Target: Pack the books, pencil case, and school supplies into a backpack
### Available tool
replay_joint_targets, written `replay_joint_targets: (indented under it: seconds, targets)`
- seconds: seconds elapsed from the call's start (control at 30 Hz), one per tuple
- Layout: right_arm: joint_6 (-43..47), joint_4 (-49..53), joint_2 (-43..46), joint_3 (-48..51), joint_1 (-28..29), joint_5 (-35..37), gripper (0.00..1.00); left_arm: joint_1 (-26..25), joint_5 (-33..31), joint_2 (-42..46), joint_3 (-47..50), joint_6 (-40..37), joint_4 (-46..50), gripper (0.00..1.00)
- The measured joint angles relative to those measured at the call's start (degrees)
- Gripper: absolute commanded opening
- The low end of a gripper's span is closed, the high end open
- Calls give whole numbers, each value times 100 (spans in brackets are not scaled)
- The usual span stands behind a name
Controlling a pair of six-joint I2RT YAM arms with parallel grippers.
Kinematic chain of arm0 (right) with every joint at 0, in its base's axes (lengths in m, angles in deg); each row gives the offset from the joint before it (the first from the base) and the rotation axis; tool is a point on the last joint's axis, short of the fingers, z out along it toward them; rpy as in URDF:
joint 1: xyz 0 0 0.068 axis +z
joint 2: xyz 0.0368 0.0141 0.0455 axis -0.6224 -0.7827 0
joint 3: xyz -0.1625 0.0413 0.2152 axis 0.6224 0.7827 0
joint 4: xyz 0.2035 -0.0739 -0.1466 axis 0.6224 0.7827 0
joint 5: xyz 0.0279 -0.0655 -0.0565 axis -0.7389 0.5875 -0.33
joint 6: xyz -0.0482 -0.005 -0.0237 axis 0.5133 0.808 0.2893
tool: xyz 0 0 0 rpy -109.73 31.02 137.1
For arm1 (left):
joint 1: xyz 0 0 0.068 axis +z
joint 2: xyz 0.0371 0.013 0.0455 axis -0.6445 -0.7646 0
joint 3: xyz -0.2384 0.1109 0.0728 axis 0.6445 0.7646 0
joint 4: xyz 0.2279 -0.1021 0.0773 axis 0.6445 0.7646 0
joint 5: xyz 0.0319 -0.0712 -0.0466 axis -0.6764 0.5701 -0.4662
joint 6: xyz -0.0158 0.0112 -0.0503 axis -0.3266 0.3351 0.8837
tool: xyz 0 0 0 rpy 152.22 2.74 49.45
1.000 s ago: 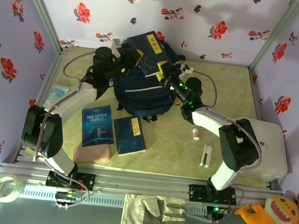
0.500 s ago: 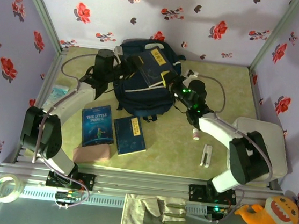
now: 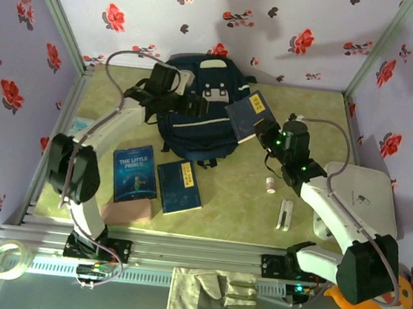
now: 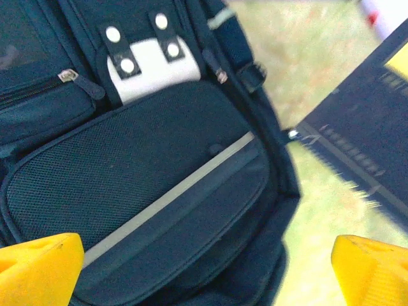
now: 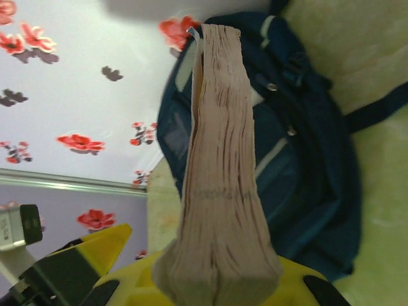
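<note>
Operator: Lilac walls (image 3: 280,29) printed with red flowers enclosed the yellow-green table (image 3: 237,210) that I watched on my screens.

Trainee: Panel one, the pincers?

Operator: My left gripper (image 4: 204,274) was released. Its yellow fingertips (image 4: 38,268) were spread wide with nothing between them, poised above the front pocket of the backpack (image 4: 140,178). My right gripper (image 5: 220,280) was clenched on one end of a navy book (image 5: 220,159), whose page edges faced the wrist camera.

Trainee: And where was that book from overhead?

Operator: It hung tilted in the air, yellow label up, just beside the backpack's right flank. I could not tell whether the two touched.

Trainee: Panel two, the surroundings?

Operator: The backpack lay at the far middle of the table, white stripe and pale patches facing up. Nearer to me, The Little Prince (image 3: 135,172) and a second navy book (image 3: 179,186) lay flat side by side. The pink pencil case (image 3: 127,210) rested against the near edge of The Little Prince. On the right side of the table were a small white tube (image 3: 270,185) and, slightly nearer, a slim white bar (image 3: 285,214), each lying apart. A pale blue packet (image 3: 81,125) sat at the left edge. Below the front rail I noted a work glove (image 3: 213,295), a tape roll (image 3: 8,259) and an orange plush toy (image 3: 366,292).
</note>
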Motion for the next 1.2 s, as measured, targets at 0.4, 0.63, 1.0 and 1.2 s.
replay_joint_targets:
  seconds: [0.4,0.63,1.0,1.2]
  targets:
    - [393,739,-31,66,-273,144,9,-706,-811,-1882,-1467,-2487,1456,82]
    - [337,682,-37,221,-378,140,10,-866,-1257,-2492,-1858,-2999,1939,63]
    - [114,518,-39,363,-481,96,10,-970,-2011,-2804,-2437,-3099,2247,52]
    - [90,85,-42,481,-496,70,10,-1016,-2155,-2824,-2463,-3180,2260,41]
